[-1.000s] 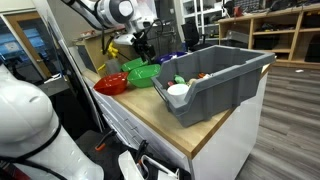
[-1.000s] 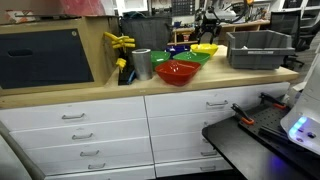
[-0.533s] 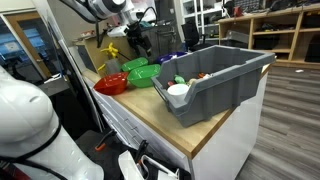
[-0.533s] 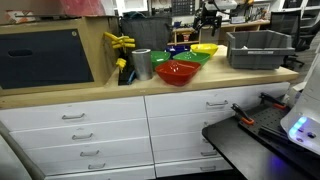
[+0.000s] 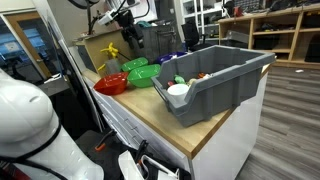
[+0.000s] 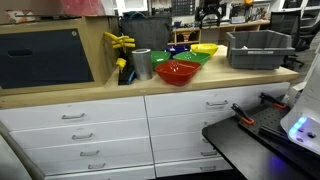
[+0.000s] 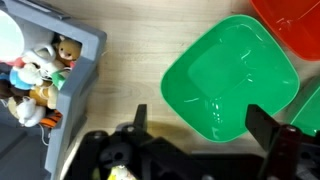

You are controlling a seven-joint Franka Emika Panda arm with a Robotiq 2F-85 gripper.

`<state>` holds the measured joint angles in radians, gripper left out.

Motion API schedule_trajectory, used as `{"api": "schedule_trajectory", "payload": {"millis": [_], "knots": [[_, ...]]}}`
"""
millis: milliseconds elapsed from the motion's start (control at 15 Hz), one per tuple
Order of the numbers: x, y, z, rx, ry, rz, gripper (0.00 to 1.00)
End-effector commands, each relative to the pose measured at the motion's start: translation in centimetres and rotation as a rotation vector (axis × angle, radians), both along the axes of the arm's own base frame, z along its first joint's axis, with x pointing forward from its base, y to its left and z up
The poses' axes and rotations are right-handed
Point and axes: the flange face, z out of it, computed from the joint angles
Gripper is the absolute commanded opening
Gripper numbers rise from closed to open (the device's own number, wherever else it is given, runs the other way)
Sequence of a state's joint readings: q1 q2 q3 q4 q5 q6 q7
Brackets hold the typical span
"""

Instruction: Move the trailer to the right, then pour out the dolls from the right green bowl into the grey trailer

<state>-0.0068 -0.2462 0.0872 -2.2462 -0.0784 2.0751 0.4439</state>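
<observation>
Observed gripper [image 7: 198,122] above the surface [image 7: 120,80], jaws apart, holding nothing. Found the right green bowl [image 7: 230,78] upright beneath it, apparently empty. Noted the dolls [image 7: 35,80] lying inside the trailer [image 7: 85,45], just beside that bowl, red bowl [image 7: 290,18] on its far side

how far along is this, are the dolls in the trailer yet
Looks done: the dolls lie inside the grey trailer, and the green bowl sits upright and empty on the counter. In hand: nothing; the gripper hangs open above that bowl. Left: seemingly nothing, though whether the trailer was shifted right cannot be judged here.
</observation>
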Motion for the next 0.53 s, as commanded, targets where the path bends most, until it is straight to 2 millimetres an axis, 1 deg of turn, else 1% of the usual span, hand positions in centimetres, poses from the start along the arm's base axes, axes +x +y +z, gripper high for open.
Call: {"api": "schedule_trajectory", "payload": {"millis": [0,467], "knots": [[-0.5,0.0,2.0,-0.036,0.028,-0.039,1.00],[-1.0,0.8,4.3,-0.043,0.074,-0.074,1.00]]}}
